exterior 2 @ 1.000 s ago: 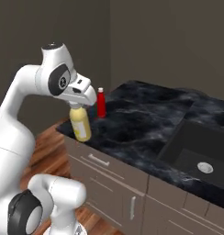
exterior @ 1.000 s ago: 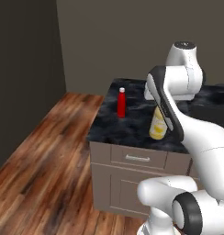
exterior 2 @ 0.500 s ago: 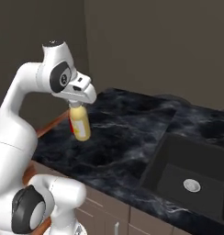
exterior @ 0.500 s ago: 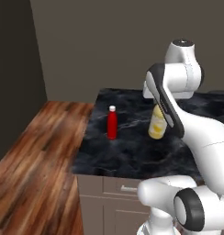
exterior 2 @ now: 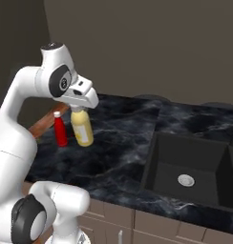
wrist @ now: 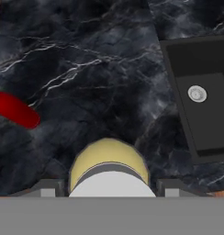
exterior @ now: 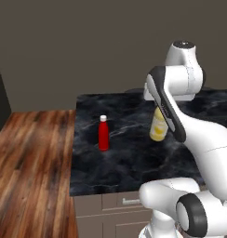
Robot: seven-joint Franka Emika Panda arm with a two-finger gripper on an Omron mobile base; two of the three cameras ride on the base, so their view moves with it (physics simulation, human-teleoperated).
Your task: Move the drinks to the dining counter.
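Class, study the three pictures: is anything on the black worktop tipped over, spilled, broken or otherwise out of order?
Nothing stands out. The red bottle stands upright on the worktop. The yellow juice bottle hangs upright from the gripper, which holds it at the neck. No spill or damage shows, and the sink looks intact.

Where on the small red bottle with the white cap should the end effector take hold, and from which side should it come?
Grip the small red bottle with the white cap just below the cap, coming straight down from above. It stands upright on the black marble worktop, apart from the held yellow juice bottle, so its top is free.
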